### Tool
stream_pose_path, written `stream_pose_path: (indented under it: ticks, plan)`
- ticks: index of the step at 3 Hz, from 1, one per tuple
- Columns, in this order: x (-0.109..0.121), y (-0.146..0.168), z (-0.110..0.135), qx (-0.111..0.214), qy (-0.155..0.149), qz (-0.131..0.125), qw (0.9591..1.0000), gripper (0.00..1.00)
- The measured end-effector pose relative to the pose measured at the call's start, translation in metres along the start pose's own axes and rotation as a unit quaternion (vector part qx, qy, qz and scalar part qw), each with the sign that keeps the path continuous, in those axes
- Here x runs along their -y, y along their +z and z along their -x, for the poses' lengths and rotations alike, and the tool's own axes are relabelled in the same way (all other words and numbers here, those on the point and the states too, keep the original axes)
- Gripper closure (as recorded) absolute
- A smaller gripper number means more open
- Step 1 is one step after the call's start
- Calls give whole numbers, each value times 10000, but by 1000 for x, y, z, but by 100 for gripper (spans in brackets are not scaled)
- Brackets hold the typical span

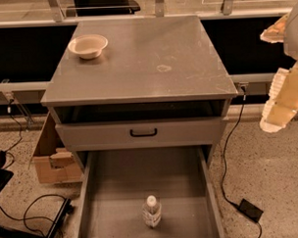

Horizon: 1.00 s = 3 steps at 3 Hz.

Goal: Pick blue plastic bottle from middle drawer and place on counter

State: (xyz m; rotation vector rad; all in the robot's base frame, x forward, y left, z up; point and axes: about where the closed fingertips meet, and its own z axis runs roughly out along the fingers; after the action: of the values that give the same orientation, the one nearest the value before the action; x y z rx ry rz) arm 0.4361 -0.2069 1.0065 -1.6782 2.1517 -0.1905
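Note:
The blue plastic bottle (152, 212) is small and clear with a white cap. It stands upright on the bare grey floor of the open middle drawer (112, 191), near its front centre. The counter (137, 57) is the flat grey cabinet top above, with a small pale stain (163, 68) near its middle. My gripper (285, 94) is a pale shape at the right edge of the view, beside the cabinet's right side. It is higher than the counter top, well above and to the right of the bottle, and it touches nothing.
A cream bowl (88, 45) sits on the counter's back left. A shut drawer front with a black handle (143, 133) is above the open drawer. A cardboard box (51, 158) and cables lie on the floor at left. A black power brick (251, 210) and its cable lie at right.

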Motion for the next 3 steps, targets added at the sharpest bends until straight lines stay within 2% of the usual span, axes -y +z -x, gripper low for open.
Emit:
stream_pose_path:
  ticks: [1,2,3]
  plan:
    - [0,0,0,0,0,0,10000,0]
    - [-2,10,1,371,98,97,9992,0]
    - [-17,52,-15,1076,368,292,9931,0]
